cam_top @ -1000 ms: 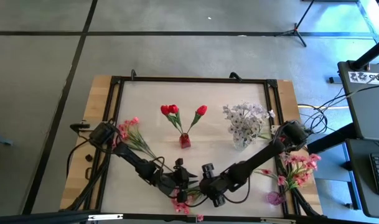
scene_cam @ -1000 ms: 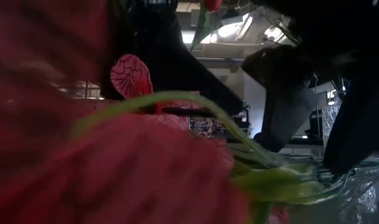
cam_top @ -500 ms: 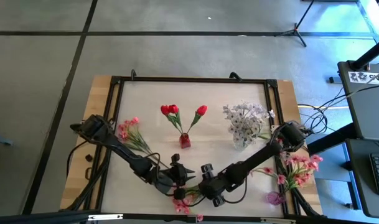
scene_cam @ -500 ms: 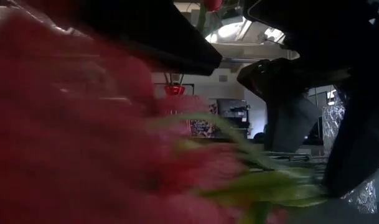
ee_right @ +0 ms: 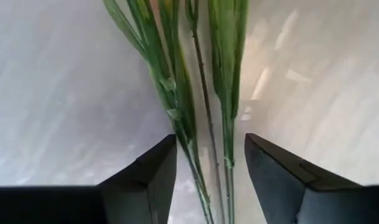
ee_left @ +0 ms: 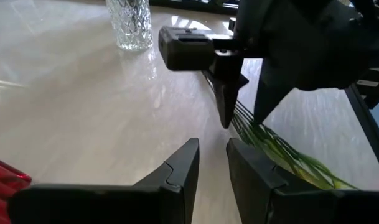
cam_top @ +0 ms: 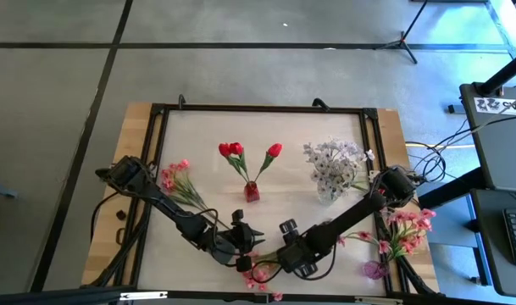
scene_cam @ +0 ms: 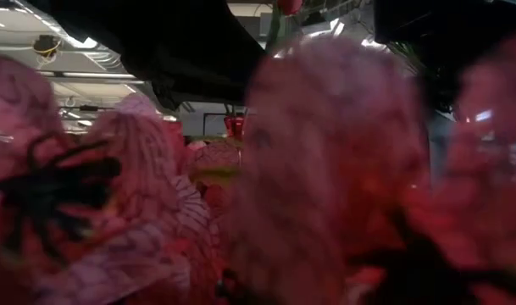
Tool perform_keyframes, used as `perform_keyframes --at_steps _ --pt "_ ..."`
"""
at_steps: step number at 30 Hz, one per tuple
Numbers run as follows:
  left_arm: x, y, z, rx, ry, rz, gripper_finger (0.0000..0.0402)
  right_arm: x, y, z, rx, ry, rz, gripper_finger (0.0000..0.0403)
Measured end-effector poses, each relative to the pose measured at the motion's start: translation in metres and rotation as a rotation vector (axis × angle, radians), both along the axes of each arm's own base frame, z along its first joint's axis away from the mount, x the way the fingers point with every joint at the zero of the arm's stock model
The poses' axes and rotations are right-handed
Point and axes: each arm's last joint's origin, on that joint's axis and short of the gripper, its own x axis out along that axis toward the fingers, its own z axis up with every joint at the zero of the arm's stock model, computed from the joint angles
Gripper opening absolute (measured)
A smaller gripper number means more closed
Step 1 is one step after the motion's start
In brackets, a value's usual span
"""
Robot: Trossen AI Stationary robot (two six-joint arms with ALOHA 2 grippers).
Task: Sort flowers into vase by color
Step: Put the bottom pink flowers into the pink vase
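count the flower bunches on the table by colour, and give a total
red: 1, in the red vase at the table's middle
white: 1, in the clear vase
pink: 3, by the left arm, between the two grippers at the near edge, and at the right edge
total: 5 bunches

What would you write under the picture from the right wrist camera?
Right gripper, fingers open, straddling the green stems of a flower spray lying on the white table.

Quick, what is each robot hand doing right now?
Left hand: nearly closed, holding nothing.
Right hand: open, its fingers either side of the pink spray's green stems, not gripping.
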Motion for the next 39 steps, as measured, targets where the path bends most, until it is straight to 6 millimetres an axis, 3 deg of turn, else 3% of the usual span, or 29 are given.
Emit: perform_keyframes --at_steps 4,8,12,16,22,28,34,39 --pt "0.000 0.000 0.000 -0.002 -0.001 0.001 0.0082 0.001 0.000 0.000 -0.016 -0.024 -0.007 0.0161" --pt "-0.002 -0.001 0.008 -0.032 -0.021 0.009 0.0082 0.001 0.000 0.000 -0.003 -0.014 -0.003 0.0105" --pt "-0.015 -0.008 0.041 -0.001 -0.089 -0.018 0.0082 0.002 0.001 0.001 0.005 -0.018 -0.007 0.0022" --pt "-0.042 -0.016 0.078 0.080 -0.133 -0.020 0.0082 0.005 0.004 0.015 0.070 -0.048 -0.046 0.0020" --pt "-0.083 -0.026 0.119 0.138 -0.205 -0.006 0.0082 0.005 0.008 0.087 0.185 -0.209 -0.045 0.0008" --pt "-0.103 -0.039 0.126 0.161 -0.235 -0.011 0.0082 -0.012 0.007 0.169 0.363 -0.460 -0.014 0.0006" --pt "-0.104 -0.041 0.125 0.138 -0.240 -0.003 0.0082 -0.057 0.009 0.250 0.571 -0.789 0.093 0.0008" --pt "-0.100 -0.037 0.126 0.128 -0.250 0.019 0.0082 -0.114 -0.004 0.306 0.630 -1.025 0.112 0.0005"
